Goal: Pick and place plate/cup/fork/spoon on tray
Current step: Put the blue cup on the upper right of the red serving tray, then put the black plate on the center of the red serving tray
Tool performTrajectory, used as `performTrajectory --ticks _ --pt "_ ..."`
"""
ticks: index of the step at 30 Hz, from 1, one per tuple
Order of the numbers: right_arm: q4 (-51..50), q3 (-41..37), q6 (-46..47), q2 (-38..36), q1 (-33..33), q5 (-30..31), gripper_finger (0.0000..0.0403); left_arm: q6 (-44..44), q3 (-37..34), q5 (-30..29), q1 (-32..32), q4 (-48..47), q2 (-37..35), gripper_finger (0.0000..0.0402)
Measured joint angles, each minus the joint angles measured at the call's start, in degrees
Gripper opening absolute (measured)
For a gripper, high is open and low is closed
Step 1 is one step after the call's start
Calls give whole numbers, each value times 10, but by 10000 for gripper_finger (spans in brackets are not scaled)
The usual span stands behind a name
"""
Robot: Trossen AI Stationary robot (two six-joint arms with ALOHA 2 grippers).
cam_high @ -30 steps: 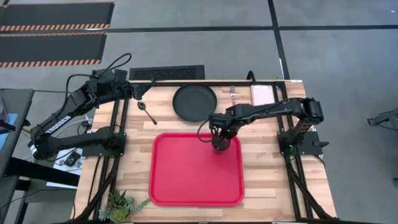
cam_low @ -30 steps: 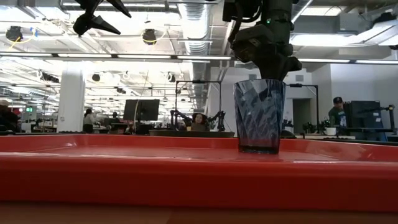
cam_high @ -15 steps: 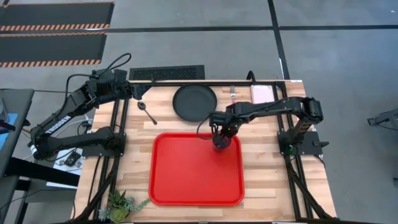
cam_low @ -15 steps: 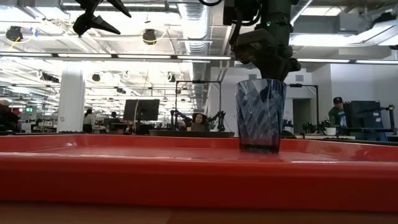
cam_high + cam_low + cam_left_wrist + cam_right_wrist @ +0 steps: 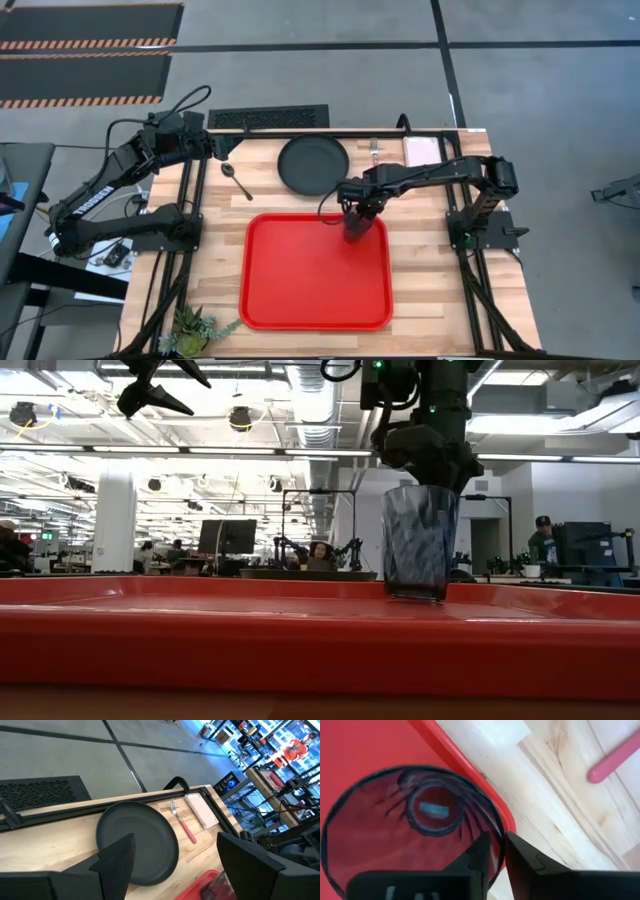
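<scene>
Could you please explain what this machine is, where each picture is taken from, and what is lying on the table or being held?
It is a robot with two dark arms at a wooden table. One camera looks straight down, one sits at table height, and one rides on each wrist. The right gripper is letting go of the rim of the cup, which stands in the far right corner of the red tray. The left gripper waits open at the table's far left. Off the tray lie the black plate, the spoon, the fork and a pale pad.
</scene>
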Motion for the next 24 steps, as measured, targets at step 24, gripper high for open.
performTrajectory --ticks 24 --pt "-45 90 -39 -1 -1 -7 191 -7 0 0 0 0 0 265"
